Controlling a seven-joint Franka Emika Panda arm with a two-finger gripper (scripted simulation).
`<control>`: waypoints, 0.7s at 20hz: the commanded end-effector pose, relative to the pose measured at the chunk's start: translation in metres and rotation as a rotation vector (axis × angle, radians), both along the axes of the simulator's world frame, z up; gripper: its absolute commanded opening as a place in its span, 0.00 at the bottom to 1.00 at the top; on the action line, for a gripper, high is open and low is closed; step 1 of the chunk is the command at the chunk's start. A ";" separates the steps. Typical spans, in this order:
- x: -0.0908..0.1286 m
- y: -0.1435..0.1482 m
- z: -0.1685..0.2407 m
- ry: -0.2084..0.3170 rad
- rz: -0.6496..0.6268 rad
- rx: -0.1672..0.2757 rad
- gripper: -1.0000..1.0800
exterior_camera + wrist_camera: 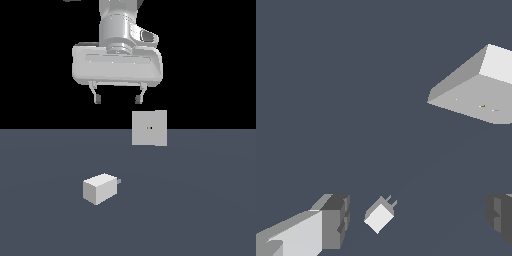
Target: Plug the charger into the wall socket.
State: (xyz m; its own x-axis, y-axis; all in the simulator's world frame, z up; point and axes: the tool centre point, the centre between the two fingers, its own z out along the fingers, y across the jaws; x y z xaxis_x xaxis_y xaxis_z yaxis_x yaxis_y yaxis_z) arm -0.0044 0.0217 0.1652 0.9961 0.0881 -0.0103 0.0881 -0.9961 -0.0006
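Observation:
The charger is a small off-white block lying on the grey floor, its short grey prongs pointing toward the exterior view's right. The wall socket is a flat light-grey square plate standing upright farther back and to the right, with two tiny dark holes at its centre. My gripper hangs high above the floor, open, with nothing between its fingers; it is well above the charger and left of the socket. In the wrist view the charger shows far below between my fingers, with the wall socket off to one side.
A flat dark grey floor spreads under everything, with a black background behind it. Nothing else stands on it.

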 end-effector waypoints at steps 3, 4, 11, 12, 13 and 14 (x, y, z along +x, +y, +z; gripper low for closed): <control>0.000 0.000 0.000 0.000 -0.003 0.000 0.96; -0.001 0.000 -0.001 0.000 -0.007 0.000 0.96; -0.011 -0.002 -0.009 -0.005 -0.072 -0.001 0.96; -0.013 -0.003 -0.011 -0.006 -0.087 -0.002 0.96; -0.015 -0.003 -0.013 -0.007 -0.104 -0.002 0.96; -0.018 -0.003 -0.016 -0.008 -0.121 -0.002 0.96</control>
State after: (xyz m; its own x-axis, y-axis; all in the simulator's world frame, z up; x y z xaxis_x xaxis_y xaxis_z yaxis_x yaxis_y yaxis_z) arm -0.0187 0.0190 0.1528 1.0000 -0.0088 -0.0037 -0.0088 -1.0000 0.0015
